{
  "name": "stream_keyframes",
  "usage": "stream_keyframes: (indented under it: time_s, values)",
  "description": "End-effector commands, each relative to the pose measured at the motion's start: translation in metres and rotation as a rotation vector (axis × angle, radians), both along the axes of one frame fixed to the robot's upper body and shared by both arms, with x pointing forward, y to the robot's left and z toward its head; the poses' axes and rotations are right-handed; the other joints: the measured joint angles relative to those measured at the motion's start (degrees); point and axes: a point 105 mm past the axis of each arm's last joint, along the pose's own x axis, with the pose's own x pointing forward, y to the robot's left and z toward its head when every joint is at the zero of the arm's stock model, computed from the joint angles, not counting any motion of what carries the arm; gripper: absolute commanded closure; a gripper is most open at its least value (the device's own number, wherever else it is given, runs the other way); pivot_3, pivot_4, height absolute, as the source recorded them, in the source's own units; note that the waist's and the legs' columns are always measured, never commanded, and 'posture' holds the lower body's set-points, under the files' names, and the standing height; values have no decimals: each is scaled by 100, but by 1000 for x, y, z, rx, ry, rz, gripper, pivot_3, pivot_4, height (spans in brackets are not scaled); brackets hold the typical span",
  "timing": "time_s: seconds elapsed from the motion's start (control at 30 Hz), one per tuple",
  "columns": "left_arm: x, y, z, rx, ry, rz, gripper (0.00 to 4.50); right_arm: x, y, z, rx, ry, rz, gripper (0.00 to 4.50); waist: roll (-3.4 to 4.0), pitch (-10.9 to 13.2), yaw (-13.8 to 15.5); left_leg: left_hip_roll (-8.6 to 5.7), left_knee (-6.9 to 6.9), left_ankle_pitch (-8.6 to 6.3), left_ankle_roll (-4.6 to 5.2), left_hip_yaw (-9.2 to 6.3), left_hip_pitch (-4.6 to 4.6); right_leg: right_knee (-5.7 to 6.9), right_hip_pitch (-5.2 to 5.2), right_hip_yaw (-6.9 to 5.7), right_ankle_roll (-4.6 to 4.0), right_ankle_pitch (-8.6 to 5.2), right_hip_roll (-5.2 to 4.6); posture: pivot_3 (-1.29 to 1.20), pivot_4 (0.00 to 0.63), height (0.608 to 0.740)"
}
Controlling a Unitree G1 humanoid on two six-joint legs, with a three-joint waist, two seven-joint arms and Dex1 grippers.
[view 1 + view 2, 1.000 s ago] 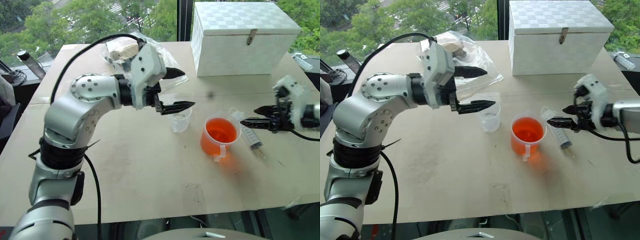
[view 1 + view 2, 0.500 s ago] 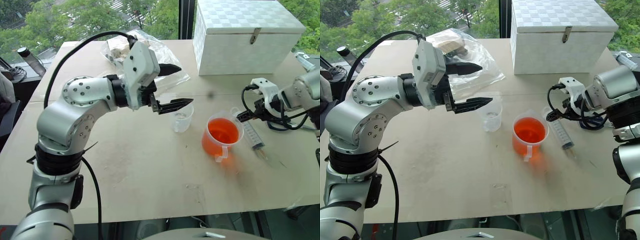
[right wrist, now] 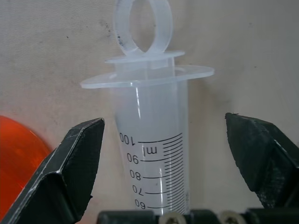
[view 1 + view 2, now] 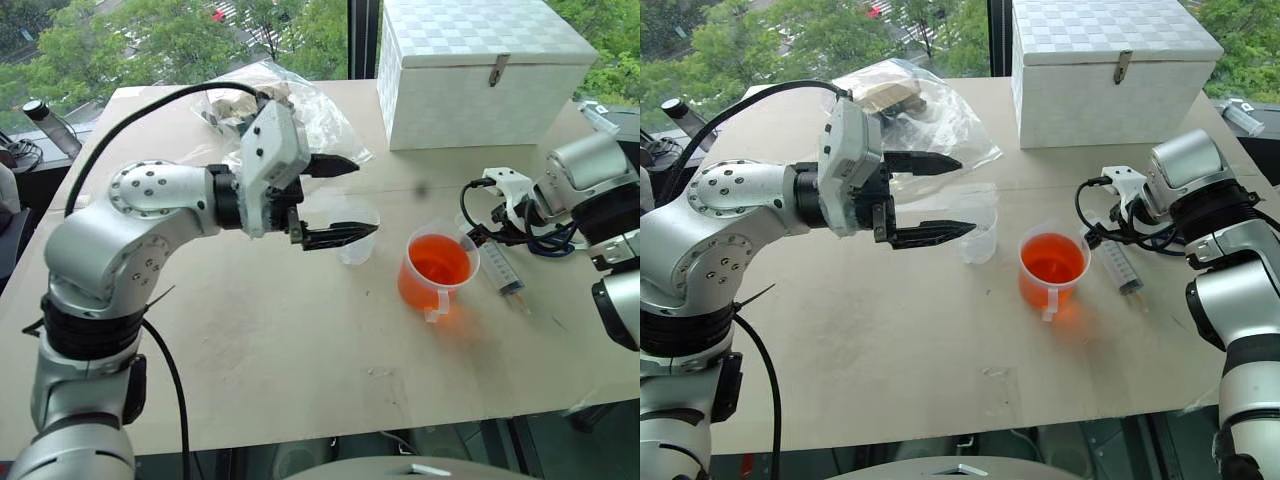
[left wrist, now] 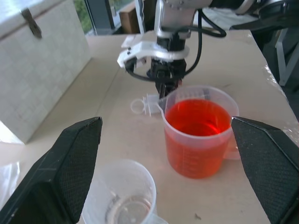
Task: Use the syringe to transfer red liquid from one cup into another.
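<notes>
Syringe (image 3: 152,135) lying flat on the table (image 4: 300,350), just beside the handled cup (image 4: 436,275) on the side toward the robot's right, its ring-topped plunger pushed in and its narrow tip pointing toward the table's near edge. Barrel clear, with printed graduations; no liquid visible in it. Right gripper (image 5: 167,86) poised over the plunger end, its two fingers (image 3: 70,168) spread wide on either side of the barrel and not touching it; nothing gripped.

Handled cup holds red liquid (image 4: 440,262) to well over half its height; handle faces the near edge, pour lip the far side. Small cup (image 4: 358,232) stands upright near it, toward the robot's left, apart from it, with at most a thin clear film at the bottom.

Left gripper (image 4: 342,198) hovers above and beside the small cup, pointing across the table toward the handled cup, jaws fully open and empty.

Farther back: a white latched box (image 4: 480,70) with its lid down, and a crumpled clear plastic bag (image 4: 265,105) holding something pale that cannot be identified.
</notes>
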Motion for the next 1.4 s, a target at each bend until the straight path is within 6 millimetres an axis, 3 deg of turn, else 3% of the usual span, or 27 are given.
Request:
stream_keyframes:
  time_s: [0.03, 0.13, 0.27, 0.4, 0.47, 0.6, 0.73, 0.87, 0.93, 1.1, 1.27, 1.4]
  values:
    - [-6, -1, 4, 25, 5, 2, 0, 3, 0, 12, 17, -36, -3, 1762, 0, 0, 0, 0, 0, 0, 0, 0, 2, 1, 0, 0, 0, 0, 0, 0, 150, 740]
    - [-8, -4, 5, 37, 28, -9, 0, 2, 0, 10, 22, -31, -5, 3022, 0, 0, -1, 0, 1, 0, 0, -1, 2, 4, 0, 0, 0, 0, 1, 0, 150, 740]
    - [-9, -7, 5, 56, 43, -24, 0, 2, -1, 9, 34, -36, -16, 3077, 0, 0, -4, -1, 2, 0, 0, 0, 3, 4, 0, 1, 0, 0, 1, 0, 150, 740]
    - [-10, -8, 6, 56, 40, -36, 0, 7, 4, 28, 105, -98, -19, 3077, 0, 0, -7, -1, 1, 0, -1, 1, 3, 5, 0, 2, 0, 0, 3, 0, 150, 740]
    - [-5, -7, 10, 39, 15, -13, 0, 15, 5, 47, 144, -197, -9, 3077, 0, 0, -6, -1, 1, 0, -1, 1, 3, 4, 0, 2, 0, 0, 3, 0, 150, 740]
    - [7, -2, 20, -30, -43, 72, 0, 25, 8, 115, 310, -510, 32, 3077, 2, 1, 3, -1, 2, 1, -1, 2, 3, 8, 0, 3, 0, 0, 3, 0, 150, 740]
    - [8, -6, 44, -164, -113, 39, 0, 0, 5, 167, 465, -771, 130, 3077, 1, 1, 64, -1, 1, 1, -1, -2, 0, 36, -1, -3, 1, 0, 2, 0, 150, 740]
    - [14, -8, 64, -276, -123, 15, 0, -39, 25, 185, 573, -990, 288, 3077, -7, -4, 80, -1, 4, 1, -2, -7, -1, 38, 3, -5, 1, 0, 0, 0, 150, 740]
    - [18, -12, 78, -342, -151, -12, 0, -58, 36, 188, 612, -1127, 331, 3077, -7, -4, 61, -1, 18, 1, -2, -5, 3, 57, 3, 0, 1, 0, 0, 0, 150, 740]
    - [20, -19, 107, -477, -167, -87, 0, -98, 52, 169, 642, -1261, 418, 3077, -5, -4, 52, -1, 41, 2, -4, -8, 7, 77, 5, 1, 1, 0, 1, 0, 150, 740]
    - [16, -27, 107, -466, -150, -177, 0, -122, 71, 152, 720, -1288, 454, 3077, -6, -4, -10, -2, 40, 2, -4, -1, 20, 78, 8, 11, 2, -1, 3, 0, 150, 740]
    - [7, -33, 99, -429, -111, -259, 0, -129, 78, 137, 748, -1262, 452, 3077, -6, -4, -9, -2, 39, 3, -5, -1, 23, 77, 8, 12, 1, -1, 5, 0, 150, 740]
